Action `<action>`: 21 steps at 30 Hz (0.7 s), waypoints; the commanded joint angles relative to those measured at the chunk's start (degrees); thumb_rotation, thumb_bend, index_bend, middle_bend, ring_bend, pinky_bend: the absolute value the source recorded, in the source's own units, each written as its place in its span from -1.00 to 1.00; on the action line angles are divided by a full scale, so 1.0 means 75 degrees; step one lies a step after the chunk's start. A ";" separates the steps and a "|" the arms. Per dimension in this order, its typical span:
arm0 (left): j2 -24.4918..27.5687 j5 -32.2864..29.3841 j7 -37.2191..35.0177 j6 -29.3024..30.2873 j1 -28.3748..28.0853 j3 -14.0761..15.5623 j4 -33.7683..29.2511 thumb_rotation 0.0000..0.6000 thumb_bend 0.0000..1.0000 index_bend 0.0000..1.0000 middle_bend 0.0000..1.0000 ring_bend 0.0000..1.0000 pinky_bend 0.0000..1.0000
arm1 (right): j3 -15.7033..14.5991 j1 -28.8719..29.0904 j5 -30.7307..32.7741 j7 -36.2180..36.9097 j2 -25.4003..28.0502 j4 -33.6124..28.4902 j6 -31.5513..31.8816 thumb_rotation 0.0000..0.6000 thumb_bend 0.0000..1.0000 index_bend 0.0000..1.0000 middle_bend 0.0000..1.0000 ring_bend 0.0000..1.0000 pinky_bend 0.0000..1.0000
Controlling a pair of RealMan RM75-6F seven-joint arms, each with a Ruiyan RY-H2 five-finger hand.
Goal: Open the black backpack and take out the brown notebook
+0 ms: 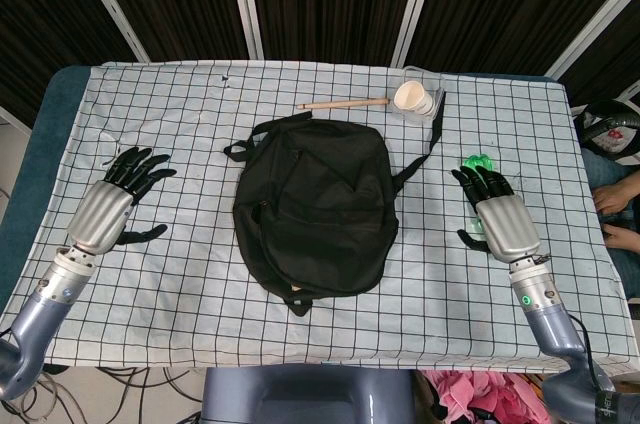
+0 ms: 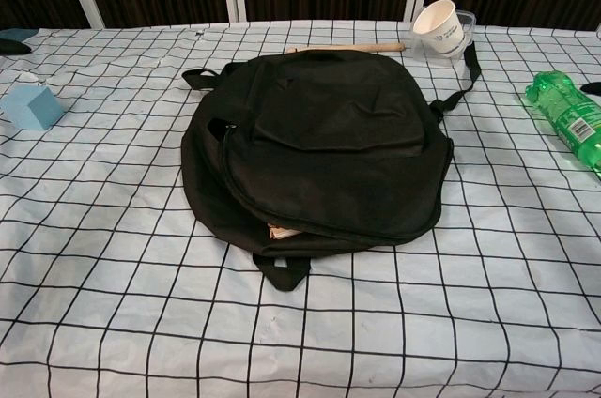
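The black backpack (image 1: 312,204) lies flat in the middle of the checked tablecloth, also seen as the backpack (image 2: 315,149) in the chest view. Its zip gapes a little at the near edge, where a sliver of the brown notebook (image 2: 282,230) peeks out. My left hand (image 1: 115,199) hovers over the cloth well left of the bag, fingers spread, holding nothing. My right hand (image 1: 495,209) hovers to the right of the bag, fingers apart and empty. Neither hand touches the backpack. Fingertips of both hands show at the edges of the chest view.
A green plastic bottle (image 2: 568,116) lies under and beyond my right hand. A paper cup (image 1: 415,98) in a clear container and a wooden stick (image 1: 343,103) sit behind the bag. A blue block (image 2: 33,107) lies at the far left.
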 commanded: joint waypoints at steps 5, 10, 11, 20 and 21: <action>-0.0080 -0.0153 0.0242 -0.0205 -0.0167 0.0098 -0.0050 1.00 -0.70 -0.62 -0.76 -1.00 -0.98 | -0.0139 0.0024 0.0126 -0.0048 0.0085 -0.0022 -0.0015 1.00 -0.63 -0.83 -0.84 -0.88 -0.79; -0.0034 -0.0194 0.0313 -0.0076 -0.0121 0.0157 -0.0103 1.00 -0.70 -0.62 -0.76 -1.00 -0.98 | -0.0237 0.0000 0.0099 -0.0042 0.0149 -0.0161 0.0055 1.00 -0.63 -0.83 -0.84 -0.88 -0.79; -0.0006 -0.0194 0.0320 -0.0029 -0.0104 0.0173 -0.0123 1.00 -0.70 -0.62 -0.76 -1.00 -0.98 | -0.0255 0.0002 0.0101 -0.0026 0.0162 -0.0197 0.0062 1.00 -0.63 -0.83 -0.84 -0.88 -0.79; 0.0211 0.0087 0.0470 0.0910 0.0373 0.0467 -0.0140 1.00 -0.70 -0.62 -0.74 -1.00 -0.98 | -0.0755 -0.0085 -0.0240 -0.0081 0.0286 -0.0719 0.0064 1.00 -0.63 -0.83 -0.84 -0.88 -0.79; 0.0218 0.0113 0.0475 0.1046 0.0445 0.0498 -0.0108 1.00 -0.70 -0.62 -0.74 -1.00 -0.98 | -0.0820 -0.0096 -0.0291 -0.0110 0.0272 -0.0765 0.0074 1.00 -0.63 -0.83 -0.84 -0.88 -0.79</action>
